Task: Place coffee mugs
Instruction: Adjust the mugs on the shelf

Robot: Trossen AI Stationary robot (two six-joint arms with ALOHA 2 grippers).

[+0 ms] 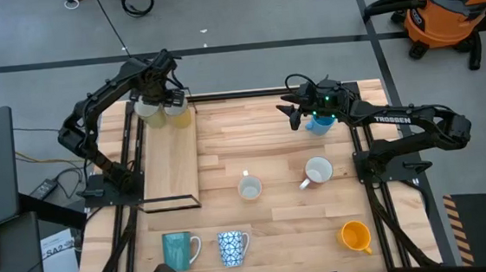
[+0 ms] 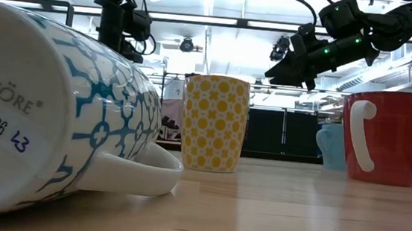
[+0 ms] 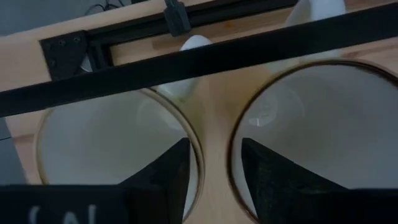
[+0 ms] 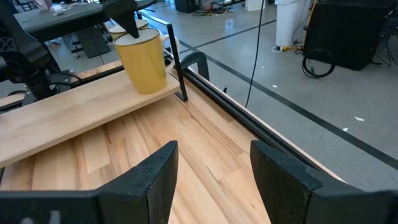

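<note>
Lying on its side right up against the low camera, the blue-and-white patterned mug fills the near left of that view; from above the same mug sits near the front edge of the tabletop, just right of the teal mug. Farther right along the front stands the orange mug. Nearer the middle are two mugs, a yellow-and-white patterned one left of centre and a red one to its right, well apart from each other. At the back left, a raised wooden shelf in a thin black frame carries two yellow mugs side by side at its far end. The left hand hangs directly over that pair; its wrist view looks straight down into both open rims, with the two dark fingers spread apart, one over each rim and pinching neither mug. At the back right, the right hand hovers just beside and above the light blue mug, which stands on the tabletop; its fingers are spread with only bare wood between them. An orange shop vacuum sits on the floor beyond the right corner.
</note>
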